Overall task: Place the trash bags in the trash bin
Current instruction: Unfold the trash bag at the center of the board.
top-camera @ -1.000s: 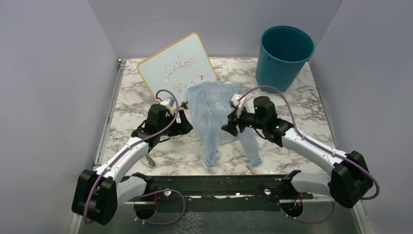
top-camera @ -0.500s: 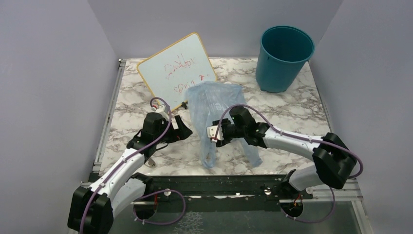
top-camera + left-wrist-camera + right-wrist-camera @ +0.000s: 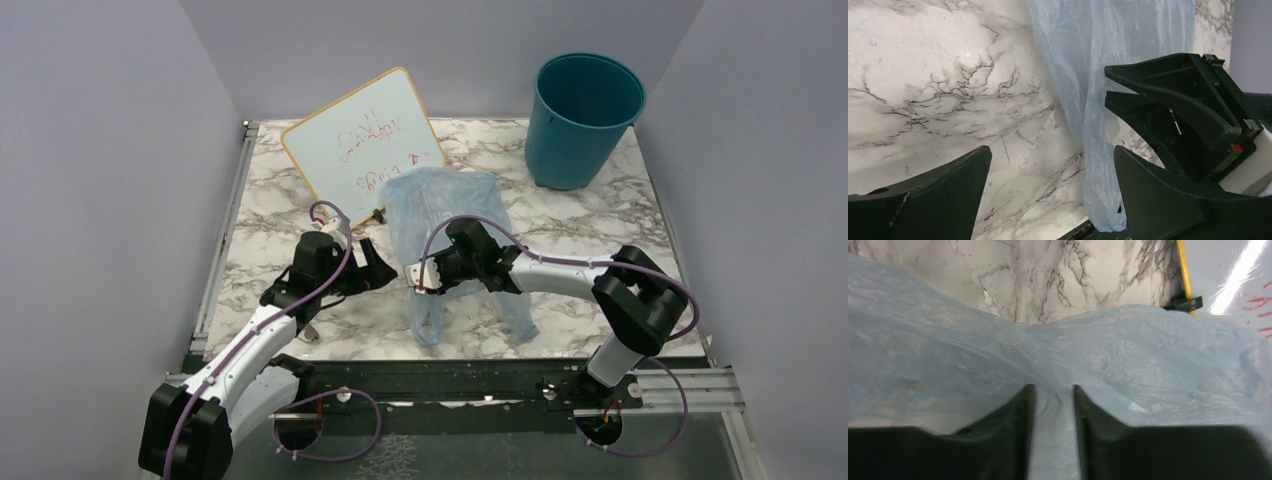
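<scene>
The pale-blue trash bag [image 3: 445, 215] lies flat on the middle of the marble table, its two handle strips pointing to the near edge. The teal trash bin [image 3: 582, 120] stands upright at the back right, apart from the bag. My right gripper [image 3: 428, 280] is on the bag's left part, its jaws nearly closed with no film gripped between them [image 3: 1054, 387] yet. My left gripper [image 3: 385, 270] is open just left of the bag. In the left wrist view the bag's left strip [image 3: 1098, 150] lies between its open fingers [image 3: 1052, 150], close to the right one.
A whiteboard [image 3: 362, 145] with red writing leans at the back left, just behind the bag. A black rail [image 3: 450, 385] runs along the table's near edge. Grey walls close in on both sides.
My right arm has swung left across the bag, and its gripper now sits at the bag's left side. My left gripper drew back slightly toward the near edge, then held still.
</scene>
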